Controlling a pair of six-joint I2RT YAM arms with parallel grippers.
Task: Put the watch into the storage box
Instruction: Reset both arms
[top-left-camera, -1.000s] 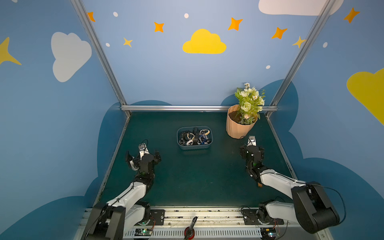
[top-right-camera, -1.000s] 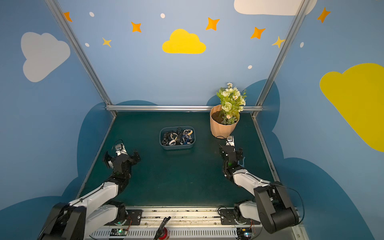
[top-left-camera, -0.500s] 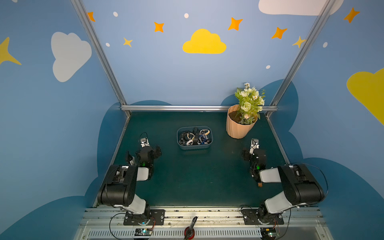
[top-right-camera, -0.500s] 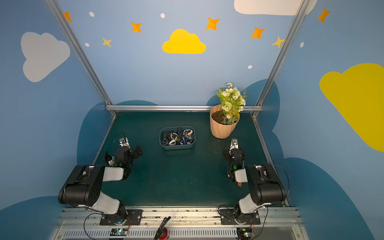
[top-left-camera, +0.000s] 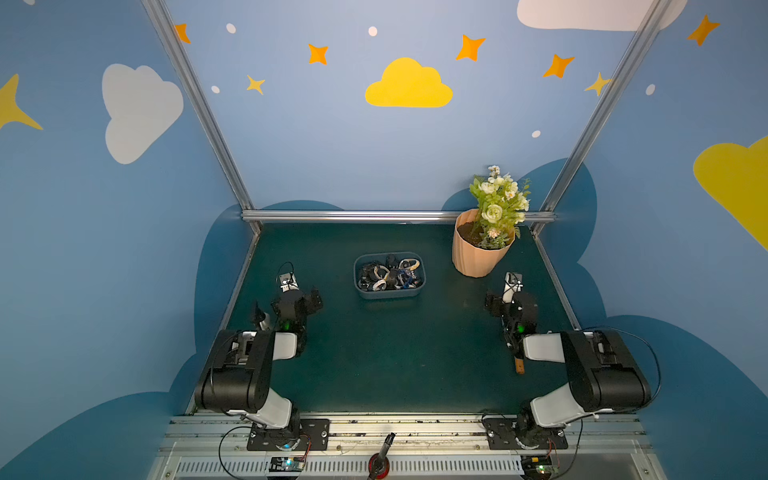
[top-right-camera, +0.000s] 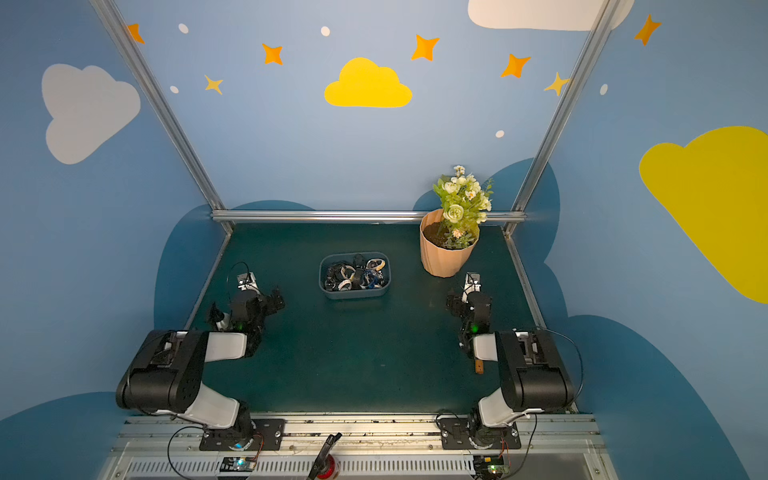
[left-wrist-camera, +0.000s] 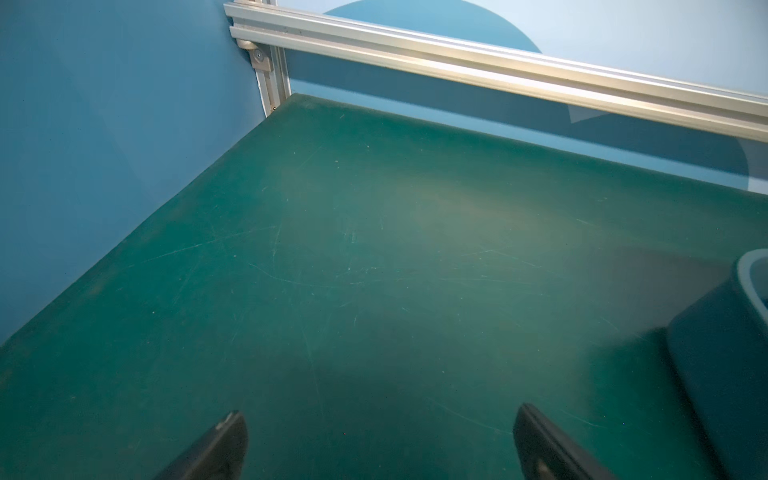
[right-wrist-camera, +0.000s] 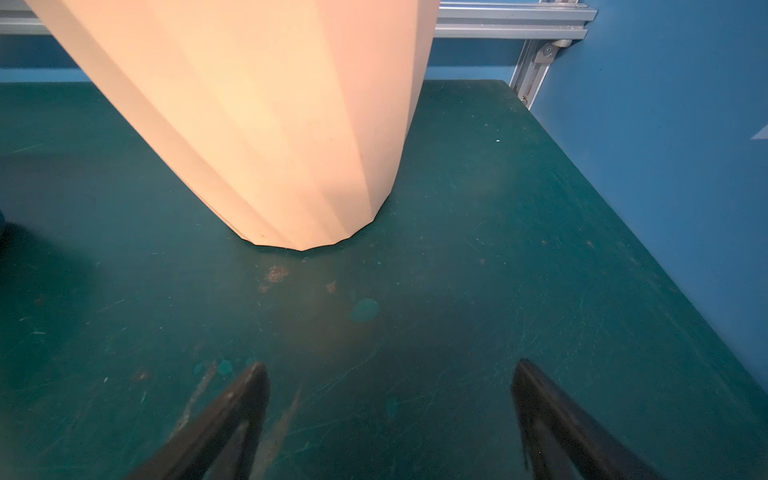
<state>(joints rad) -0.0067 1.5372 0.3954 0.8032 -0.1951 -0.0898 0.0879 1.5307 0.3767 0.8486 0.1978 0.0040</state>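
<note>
Watches (top-left-camera: 390, 274) heaped in the storage box (top-left-camera: 388, 294), both grippers empty.
The peach flowerpot (top-left-camera: 478, 259) stands near the box, to its right. The left gripper (left-wrist-camera: 379, 415) sits well left of the box, jaws spread wide; the right gripper (right-wrist-camera: 390, 366) sits well right of it, jaws likewise apart, facing the flowerpot's base.

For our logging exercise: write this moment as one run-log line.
left pincer: open, empty | right pincer: open, empty | storage box: watches inside | flowerpot: upright

Bare mat (top-left-camera: 395, 353) in front, storage box (top-left-camera: 388, 294) mid-table, flowerpot (top-left-camera: 473, 259) back right
</note>
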